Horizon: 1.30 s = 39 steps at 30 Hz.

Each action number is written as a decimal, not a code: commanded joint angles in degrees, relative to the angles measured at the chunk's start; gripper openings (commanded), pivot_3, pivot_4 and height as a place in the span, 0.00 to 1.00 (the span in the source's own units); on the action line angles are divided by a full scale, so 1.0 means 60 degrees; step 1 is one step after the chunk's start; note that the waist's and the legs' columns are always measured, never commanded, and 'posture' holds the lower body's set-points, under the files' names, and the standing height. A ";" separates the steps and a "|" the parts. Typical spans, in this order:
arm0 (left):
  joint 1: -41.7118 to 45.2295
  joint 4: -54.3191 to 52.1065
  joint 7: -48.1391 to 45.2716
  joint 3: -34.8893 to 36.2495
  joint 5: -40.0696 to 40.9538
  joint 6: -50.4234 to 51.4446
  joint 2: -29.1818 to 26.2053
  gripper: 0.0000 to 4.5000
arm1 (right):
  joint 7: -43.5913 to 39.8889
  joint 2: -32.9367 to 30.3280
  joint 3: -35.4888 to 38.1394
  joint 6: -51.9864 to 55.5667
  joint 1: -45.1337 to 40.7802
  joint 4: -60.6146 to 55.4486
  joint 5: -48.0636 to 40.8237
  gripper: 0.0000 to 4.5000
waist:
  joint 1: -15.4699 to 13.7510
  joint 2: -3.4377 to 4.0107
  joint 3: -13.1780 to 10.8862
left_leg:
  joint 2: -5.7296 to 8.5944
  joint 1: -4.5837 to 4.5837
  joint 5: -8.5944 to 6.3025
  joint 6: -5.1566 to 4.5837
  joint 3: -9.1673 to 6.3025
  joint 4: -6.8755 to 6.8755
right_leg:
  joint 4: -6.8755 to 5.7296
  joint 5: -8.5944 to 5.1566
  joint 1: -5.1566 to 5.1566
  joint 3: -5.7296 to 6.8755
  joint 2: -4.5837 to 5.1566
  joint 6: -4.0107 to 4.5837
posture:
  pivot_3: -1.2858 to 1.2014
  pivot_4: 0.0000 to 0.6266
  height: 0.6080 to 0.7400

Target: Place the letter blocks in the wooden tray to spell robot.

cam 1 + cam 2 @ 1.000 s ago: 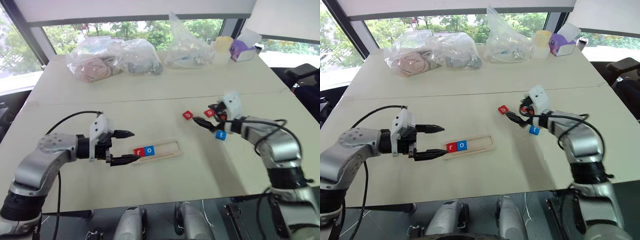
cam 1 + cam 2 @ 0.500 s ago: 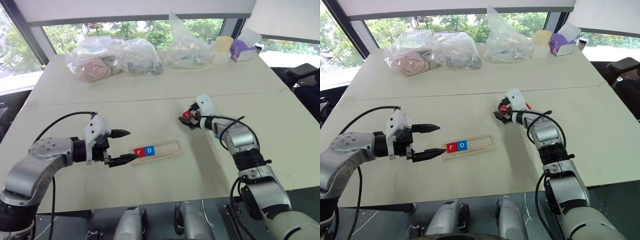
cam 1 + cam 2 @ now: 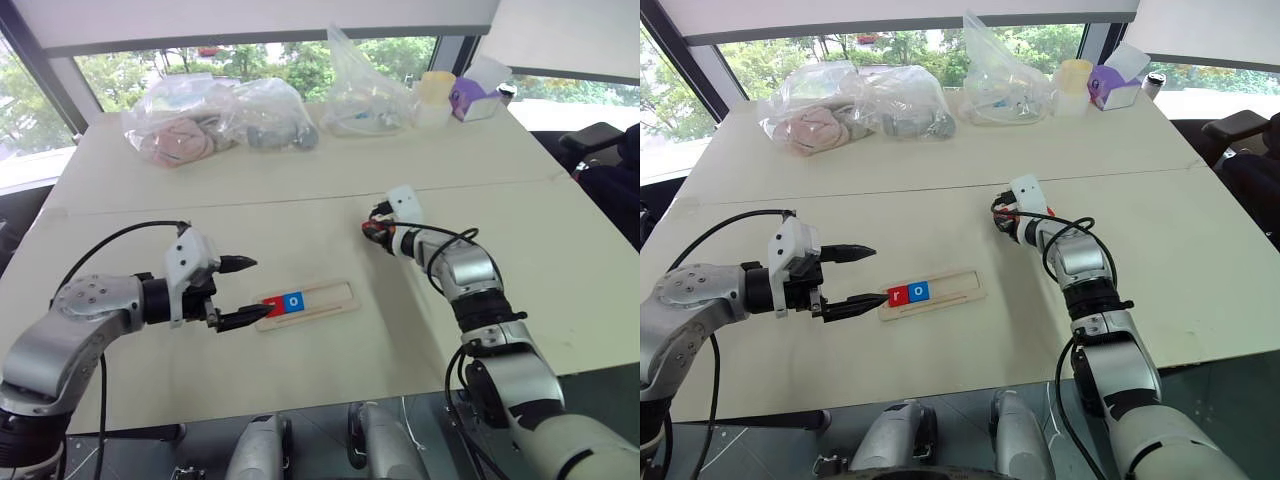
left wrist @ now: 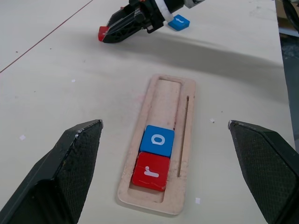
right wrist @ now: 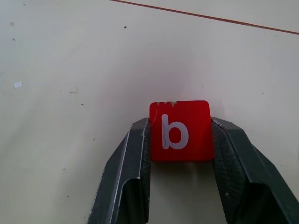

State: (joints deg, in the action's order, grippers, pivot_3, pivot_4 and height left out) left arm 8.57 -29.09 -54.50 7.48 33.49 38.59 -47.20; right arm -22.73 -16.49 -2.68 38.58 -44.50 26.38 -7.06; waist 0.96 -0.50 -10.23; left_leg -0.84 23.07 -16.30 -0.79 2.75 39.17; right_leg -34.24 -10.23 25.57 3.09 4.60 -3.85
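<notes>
Wooden tray [image 3: 305, 301] lying flat on surface [image 3: 300, 200], long axis running left-right, far end tipping slightly away. Tray holding 2 letter blocks at its left end: red "r" [image 4: 151, 171], blue "o" [image 4: 157, 140], touching. Right gripper [image 5: 180, 161] fingers clamping red "b" block [image 5: 180, 130] on surface beyond tray. Blue block [image 4: 178, 22] lying near it. Left gripper [image 3: 240, 292] hovering just left of tray, fingers spreading wide.
</notes>
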 commanded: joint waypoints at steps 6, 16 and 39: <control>-0.0609 -0.0409 -0.0447 0.0329 0.0316 -0.0310 -0.0385 1.00 | 0.0178 -0.0887 0.0698 0.3952 0.2726 -0.7445 -0.1051 0.26 | -0.0070 0.0013 -0.0007 | 0.0008 0.0051 -0.0001 0.0000 -0.0006 -0.0004 | 0.0006 -0.0005 0.0044 0.0000 0.0014 -0.0009 | 0.52 0.24 1.00; -0.0627 0.0100 -0.0865 0.0035 0.0097 -0.0771 -0.0451 1.00 | 0.1194 -0.0264 0.1295 0.7864 0.4465 -1.1809 -0.1570 0.26 | -0.0039 0.0015 -0.0007 | -0.0015 0.0035 0.0005 0.0013 -0.0001 -0.0002 | -0.0002 -0.0009 0.0062 0.0007 -0.0002 -0.0009 | 0.52 0.24 1.00; -0.0898 -0.0145 -0.0749 0.0139 0.0051 -0.0830 -0.0529 1.00 | 0.1292 -0.0727 -0.0123 0.6237 0.4633 -1.0489 -0.1389 0.93 | -0.0045 0.0014 -0.0007 | -0.0010 0.0069 0.0005 0.0012 0.0022 -0.0004 | 0.0002 0.0009 0.0101 0.0000 0.0005 0.0017 | 0.52 0.24 1.00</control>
State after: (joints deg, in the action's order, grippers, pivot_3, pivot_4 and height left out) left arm 3.04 -28.24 -59.40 7.09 33.46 34.32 -49.84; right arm -12.91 -18.41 -3.38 76.78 -15.57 -34.13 -14.41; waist 0.69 -0.41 -10.27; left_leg -0.89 23.48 -16.27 -0.72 2.88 39.14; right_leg -34.22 -10.21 26.17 3.09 4.63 -3.79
